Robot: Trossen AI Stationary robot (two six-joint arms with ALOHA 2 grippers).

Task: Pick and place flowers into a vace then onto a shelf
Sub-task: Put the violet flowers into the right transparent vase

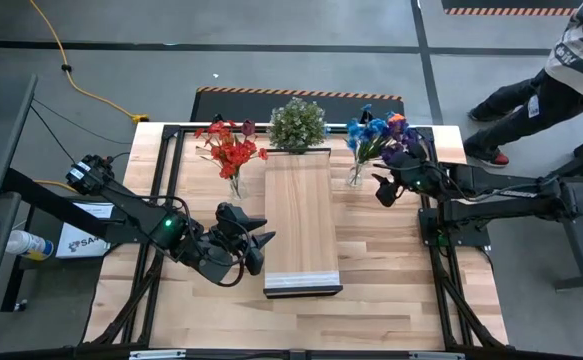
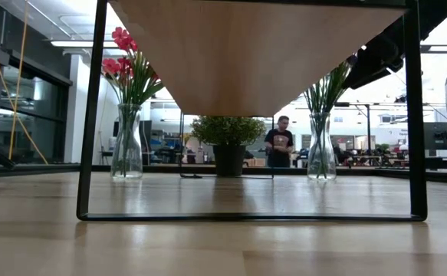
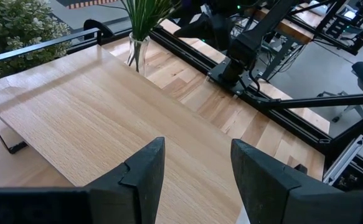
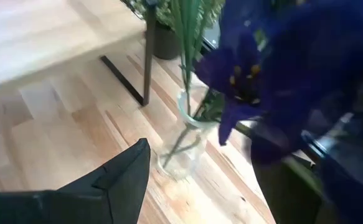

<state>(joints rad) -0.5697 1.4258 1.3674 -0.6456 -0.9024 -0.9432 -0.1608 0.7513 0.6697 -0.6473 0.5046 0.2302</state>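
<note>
While the right gripper (image 1: 383,190), part open and empty, sits right of centre beside the blue flowers (image 1: 376,132) in their vase (image 1: 355,175), a careless close could tip it.

Overhead and table-level cameras both see the shelf (image 1: 301,222); wrist cameras sit close.

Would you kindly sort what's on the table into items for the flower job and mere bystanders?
Job:
- red flowers in a vase
- blue and purple flowers in a vase
- shelf

Bystanders:
- potted plant
- spray bottle
- yellow cable
</note>
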